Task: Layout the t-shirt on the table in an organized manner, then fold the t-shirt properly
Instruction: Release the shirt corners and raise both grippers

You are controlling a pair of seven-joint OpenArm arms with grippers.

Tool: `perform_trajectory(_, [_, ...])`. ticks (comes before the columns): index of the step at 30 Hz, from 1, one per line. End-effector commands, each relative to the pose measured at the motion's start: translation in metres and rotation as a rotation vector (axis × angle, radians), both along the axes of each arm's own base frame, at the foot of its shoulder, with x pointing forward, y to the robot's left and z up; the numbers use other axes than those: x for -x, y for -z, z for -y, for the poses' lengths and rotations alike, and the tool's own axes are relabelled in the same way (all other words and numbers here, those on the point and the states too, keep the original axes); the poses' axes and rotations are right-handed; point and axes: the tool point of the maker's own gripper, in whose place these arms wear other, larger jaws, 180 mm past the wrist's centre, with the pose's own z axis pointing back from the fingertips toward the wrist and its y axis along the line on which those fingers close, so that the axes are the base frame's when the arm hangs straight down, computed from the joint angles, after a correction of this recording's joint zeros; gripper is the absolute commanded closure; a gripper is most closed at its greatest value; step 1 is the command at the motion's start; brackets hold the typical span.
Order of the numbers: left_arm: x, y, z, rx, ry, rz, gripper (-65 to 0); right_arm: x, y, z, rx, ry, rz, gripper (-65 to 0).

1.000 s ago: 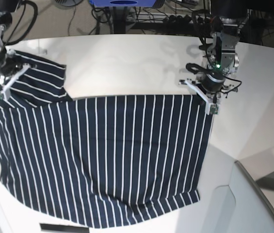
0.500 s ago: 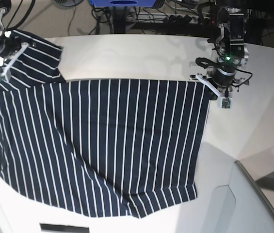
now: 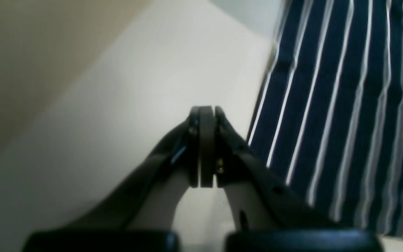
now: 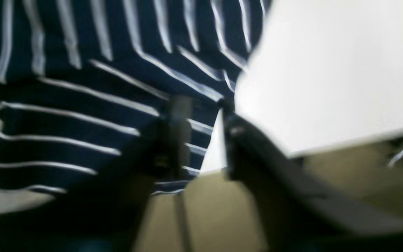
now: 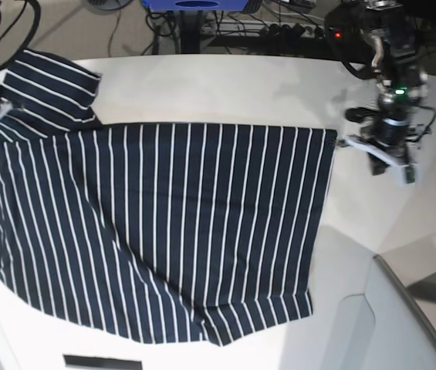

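A: So what's counted here?

B: One t-shirt [image 5: 163,223], navy with white stripes, is spread mostly flat over the white table [image 5: 225,85], one sleeve [image 5: 52,91] folded up at the far corner. Two grippers are seen. No containers are visible.

A: And the grippers?

B: The left gripper [image 3: 206,147] is pressed fully closed with nothing in it, moving above the table just beside the shirt's edge. The right gripper [image 4: 201,136] is parted over the sleeve; whether cloth is pinched can't be told, too blurred.

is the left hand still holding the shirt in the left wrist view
No. The left hand is shut on nothing, over bare table, with the t-shirt lying apart beside it.
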Motion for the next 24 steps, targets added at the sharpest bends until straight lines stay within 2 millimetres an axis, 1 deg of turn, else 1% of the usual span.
perform_trajectory(1, [0.0,-0.008,-0.008,0.026,0.006,0.024,0.0,-0.003,-0.009,0.013,0.002,0.031,0.051,-33.5])
perform_trajectory(3, [0.008,-0.002,-0.015,0.109,0.009,0.019,0.0,0.004,-0.001,0.018,-0.087,0.065,0.082,-46.1])
perform_trajectory(4, [0.012,0.004,-0.018,0.129,0.013,0.007,0.0,0.007,0.006,0.017,-0.136,0.065,0.09,-50.3])
perform_trajectory(5, [0.015,0.009,-0.02,0.138,0.018,-0.003,0.0,0.011,0.01,0.02,-0.169,0.057,0.094,-52.8])
perform_trajectory(6, [0.018,0.016,-0.02,0.147,0.028,-0.021,0.0,0.01,0.015,0.023,-0.207,0.044,0.103,-53.7])
perform_trajectory(8, [0.024,0.025,-0.019,0.161,0.038,-0.045,0.0,0.016,0.032,0.027,-0.271,0.048,0.088,-53.4])
perform_trajectory(9, [0.031,0.031,-0.018,0.169,0.044,-0.063,0.0,0.018,0.039,0.032,-0.297,0.064,0.085,-53.4])
perform_trajectory(10, [0.034,0.033,-0.016,0.174,0.049,-0.066,0.0,0.02,0.044,0.038,-0.313,0.09,0.079,-53.4])
perform_trajectory(12, [0.039,0.035,-0.016,0.176,0.05,-0.078,-10.5,0.025,0.055,0.044,-0.353,0.13,0.062,-53.3])
perform_trajectory(13, [0.041,0.037,-0.015,0.178,0.049,-0.082,-14.5,0.027,0.06,0.044,-0.366,0.139,0.053,-52.7])
perform_trajectory(15, [0.042,0.038,-0.014,0.182,0.047,-0.085,-19.9,0.03,0.065,0.042,-0.38,0.143,0.036,-50.3])
perform_trajectory(17, [0.043,0.039,-0.014,0.184,0.046,-0.086,-20.7,0.034,0.066,0.039,-0.382,0.142,0.027,-47.9])
perform_trajectory(18, [0.043,0.039,-0.014,0.184,0.046,-0.086,-20.7,0.036,0.069,0.035,-0.39,0.144,0.023,-47.0])
perform_trajectory(19, [0.042,0.039,-0.014,0.184,0.046,-0.085,-20.7,0.041,0.072,0.029,-0.401,0.147,0.015,-46.7])
perform_trajectory(22, [0.04,0.038,-0.014,0.183,0.047,-0.081,-20.7,0.047,0.076,0.021,-0.405,0.138,-0.001,-46.7])
perform_trajectory(24, [0.039,0.037,-0.014,0.183,0.047,-0.078,-20.7,0.046,0.082,0.009,-0.421,0.101,-0.024,-46.4])
